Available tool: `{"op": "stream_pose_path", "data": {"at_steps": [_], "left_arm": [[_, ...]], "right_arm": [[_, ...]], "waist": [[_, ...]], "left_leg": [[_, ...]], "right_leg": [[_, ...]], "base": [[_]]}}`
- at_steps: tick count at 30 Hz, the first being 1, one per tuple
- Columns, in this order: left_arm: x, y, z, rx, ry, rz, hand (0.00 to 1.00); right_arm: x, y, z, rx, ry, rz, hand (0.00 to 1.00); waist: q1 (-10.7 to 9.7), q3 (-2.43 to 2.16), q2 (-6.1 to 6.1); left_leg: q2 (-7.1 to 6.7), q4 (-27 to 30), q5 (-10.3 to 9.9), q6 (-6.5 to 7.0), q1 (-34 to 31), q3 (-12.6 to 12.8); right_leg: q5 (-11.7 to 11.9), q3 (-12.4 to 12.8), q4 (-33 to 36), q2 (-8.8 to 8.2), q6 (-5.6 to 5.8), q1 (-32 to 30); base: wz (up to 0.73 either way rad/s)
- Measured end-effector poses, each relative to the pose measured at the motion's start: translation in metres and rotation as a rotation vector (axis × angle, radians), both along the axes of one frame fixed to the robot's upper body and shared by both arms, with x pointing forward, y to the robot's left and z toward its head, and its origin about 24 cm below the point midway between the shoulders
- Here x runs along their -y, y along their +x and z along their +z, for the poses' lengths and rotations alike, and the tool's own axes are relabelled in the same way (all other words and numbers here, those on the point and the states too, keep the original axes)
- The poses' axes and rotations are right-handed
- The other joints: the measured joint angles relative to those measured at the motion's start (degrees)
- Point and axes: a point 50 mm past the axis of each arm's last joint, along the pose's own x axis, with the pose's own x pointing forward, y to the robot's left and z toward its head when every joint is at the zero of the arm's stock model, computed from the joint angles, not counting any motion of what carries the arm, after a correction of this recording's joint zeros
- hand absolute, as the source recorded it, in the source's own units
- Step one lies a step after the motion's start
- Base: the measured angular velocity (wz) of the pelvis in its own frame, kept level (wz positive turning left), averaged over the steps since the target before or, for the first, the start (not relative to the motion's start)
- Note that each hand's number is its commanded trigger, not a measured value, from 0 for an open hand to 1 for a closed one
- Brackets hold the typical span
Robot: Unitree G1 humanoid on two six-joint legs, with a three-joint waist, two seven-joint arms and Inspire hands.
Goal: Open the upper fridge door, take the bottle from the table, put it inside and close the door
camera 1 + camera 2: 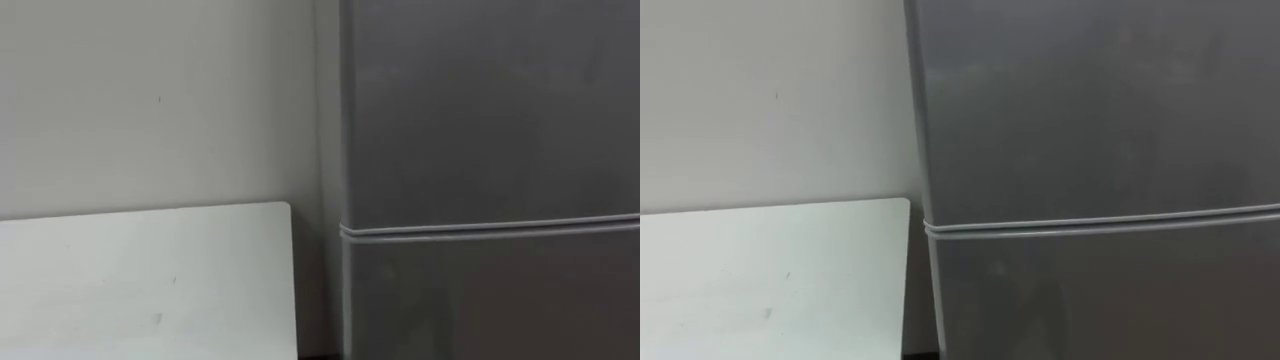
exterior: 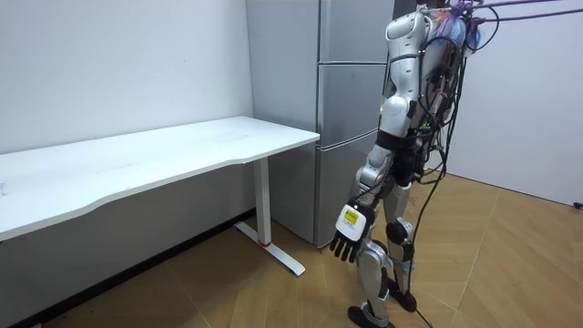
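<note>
A tall grey fridge (image 2: pixel 349 118) stands against the wall, and I stand right in front of it, facing it. Its upper door (image 1: pixel 490 110) (image 1: pixel 1090 100) and lower door (image 1: pixel 490 300) are both shut, with a pale seam (image 1: pixel 490 228) between them. In the room view my left hand (image 2: pixel 349 239) hangs at my side at knee height, its fingers relaxed and holding nothing.
A white desk (image 2: pixel 164 155) (image 1: pixel 150 280) stands left of the fridge along the pale wall, its corner close to the fridge's side. The desk's white leg and foot (image 2: pixel 269 241) rest on the wooden floor (image 2: pixel 510 273), which stretches behind me.
</note>
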Motion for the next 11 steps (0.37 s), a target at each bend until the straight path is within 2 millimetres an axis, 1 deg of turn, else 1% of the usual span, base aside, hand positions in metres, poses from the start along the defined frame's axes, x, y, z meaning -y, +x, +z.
{"op": "stream_pose_path", "data": {"at_steps": [4,11], "left_arm": [[0.0009,0.0004,-0.0003,-0.009,-0.001,-0.034,0.00],[0.0008,0.0013,-0.0003,-0.007,0.000,-0.035,0.00]], "right_arm": [[-0.0011,-0.0010,-0.0003,0.001,0.018,0.002,0.00],[-0.0025,-0.0019,-0.0006,0.003,0.036,0.005,0.00]], "waist": [[0.0,-0.03,-0.21],[0.0,-0.09,-0.44]], "left_leg": [[0.01,0.0,0.0,0.00,0.0,0.0],[0.02,0.3,0.0,0.00,0.1,-0.1]], "right_leg": [[0.0,0.0,-0.1,0.02,0.00,0.0],[0.0,-0.1,-0.3,0.05,-0.02,0.4]], "base": [[0.00],[0.00]]}}
